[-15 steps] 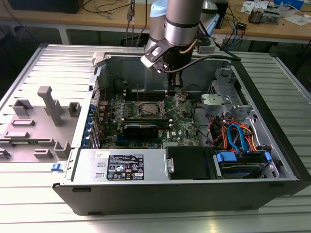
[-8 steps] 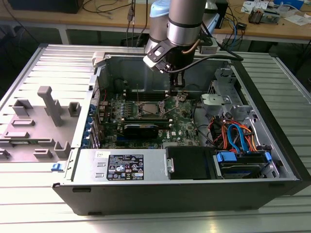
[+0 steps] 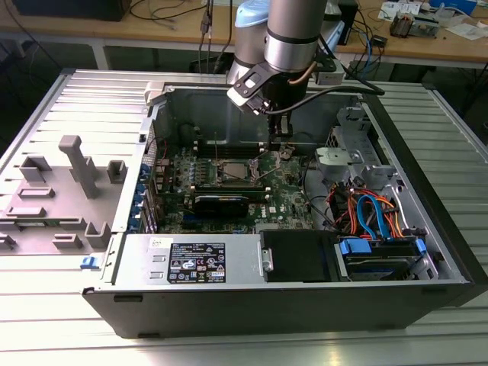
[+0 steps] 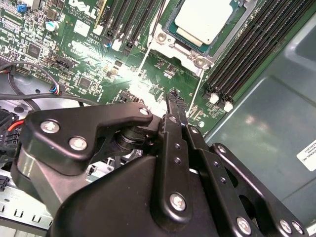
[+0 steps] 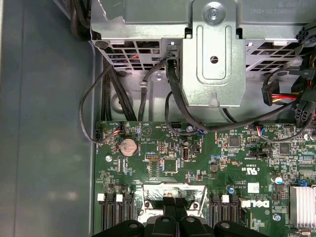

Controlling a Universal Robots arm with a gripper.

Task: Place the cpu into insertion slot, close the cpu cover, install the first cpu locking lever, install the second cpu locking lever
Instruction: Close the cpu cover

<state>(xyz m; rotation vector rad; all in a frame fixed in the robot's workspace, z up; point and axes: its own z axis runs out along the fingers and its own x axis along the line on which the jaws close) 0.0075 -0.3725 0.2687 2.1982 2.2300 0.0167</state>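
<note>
Gripper (image 4: 175, 100): mine, clenched, seemingly empty, low over the motherboard (image 4: 168, 74).
Cpu (image 4: 203, 19): seated in insertion slot (image 4: 163, 38).
Risk: I scrape board components if I descend.

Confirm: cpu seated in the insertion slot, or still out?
In. The second wrist view shows the cpu lying flat inside the metal rim of the insertion slot.

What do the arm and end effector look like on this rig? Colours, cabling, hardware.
The arm is a silver-grey tube with a pale blue joint cap and a black wrist section. A black cable loops off the wrist. The end effector is matte black, with linkage-style bars narrowing to slim fingers, joined by silver screws.
</note>
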